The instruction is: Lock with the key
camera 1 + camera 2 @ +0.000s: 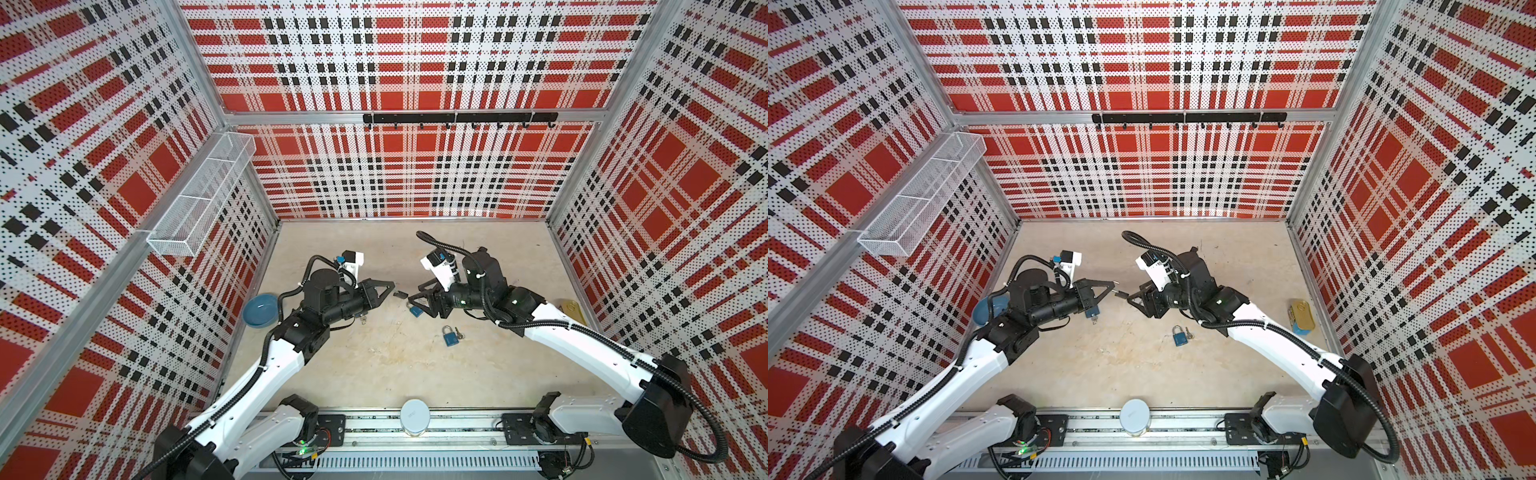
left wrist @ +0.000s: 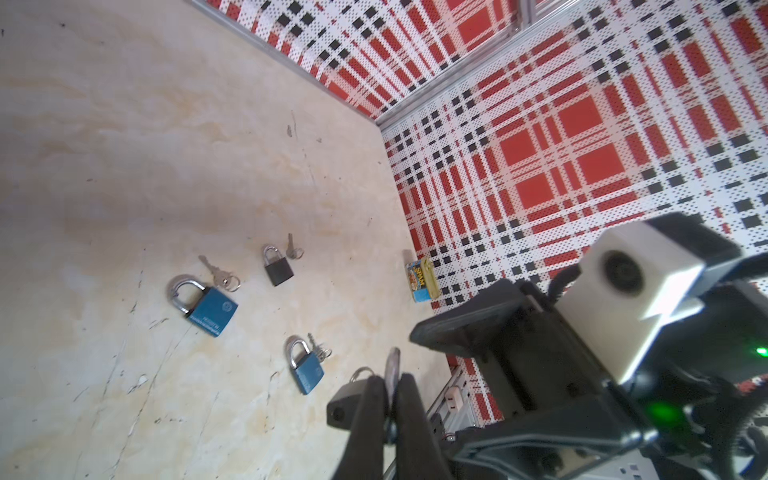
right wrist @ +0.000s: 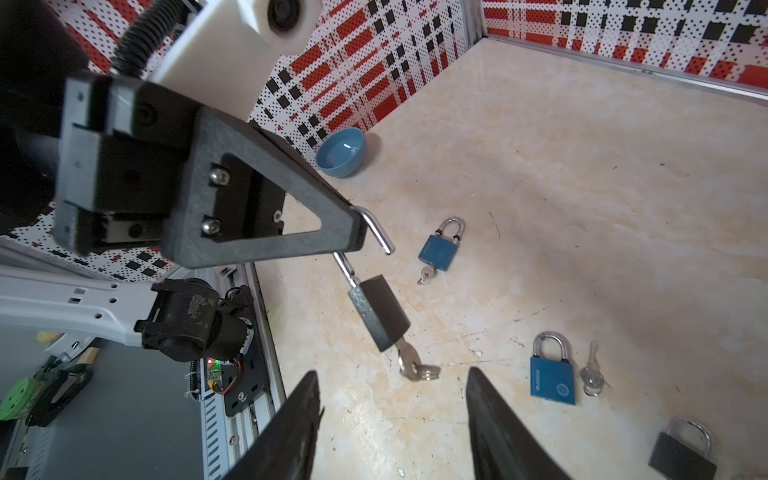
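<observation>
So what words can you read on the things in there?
"SPAM": on the small tin by the wall.
Too blurred to read: the print on the blue padlock.
Too small to read: a faint mark on the white round pot at the front rail.
Nothing readable shows on the black padlock in the left pincer.

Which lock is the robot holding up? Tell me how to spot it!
Find the left gripper, the black claw reaching toward the middle of the table. A black padlock hangs from its tips by the shackle. Unlike the blue padlocks and the second black padlock lying flat, its shackle is swung open. A key sticks out underneath.
</observation>
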Controlling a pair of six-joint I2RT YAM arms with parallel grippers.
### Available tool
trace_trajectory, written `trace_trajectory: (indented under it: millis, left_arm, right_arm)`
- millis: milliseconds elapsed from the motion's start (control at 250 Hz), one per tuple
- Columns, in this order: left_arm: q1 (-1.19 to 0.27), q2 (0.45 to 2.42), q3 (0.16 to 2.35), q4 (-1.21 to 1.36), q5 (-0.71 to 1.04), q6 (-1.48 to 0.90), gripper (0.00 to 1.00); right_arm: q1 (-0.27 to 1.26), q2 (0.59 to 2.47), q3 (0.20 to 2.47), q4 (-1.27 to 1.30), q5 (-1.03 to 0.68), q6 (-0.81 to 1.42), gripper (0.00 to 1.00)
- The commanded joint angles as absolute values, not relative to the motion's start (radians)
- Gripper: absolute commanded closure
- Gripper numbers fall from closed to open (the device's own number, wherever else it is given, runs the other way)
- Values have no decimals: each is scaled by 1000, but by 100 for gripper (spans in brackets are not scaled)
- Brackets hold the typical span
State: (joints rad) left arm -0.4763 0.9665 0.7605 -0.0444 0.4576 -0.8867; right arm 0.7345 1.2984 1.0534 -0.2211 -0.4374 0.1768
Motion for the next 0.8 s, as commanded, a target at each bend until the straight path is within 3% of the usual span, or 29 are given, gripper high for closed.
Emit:
trace_trajectory:
  millis: [0,796]
  left_arm:
    - [-506,949,806,11,376,-969,100]
    - [-535,950,830,46,374,-1101,100]
  right_arm:
    - [736,1303,1031,-50,-492,173,44]
    - [736,1362,1069,29,-574,172,68]
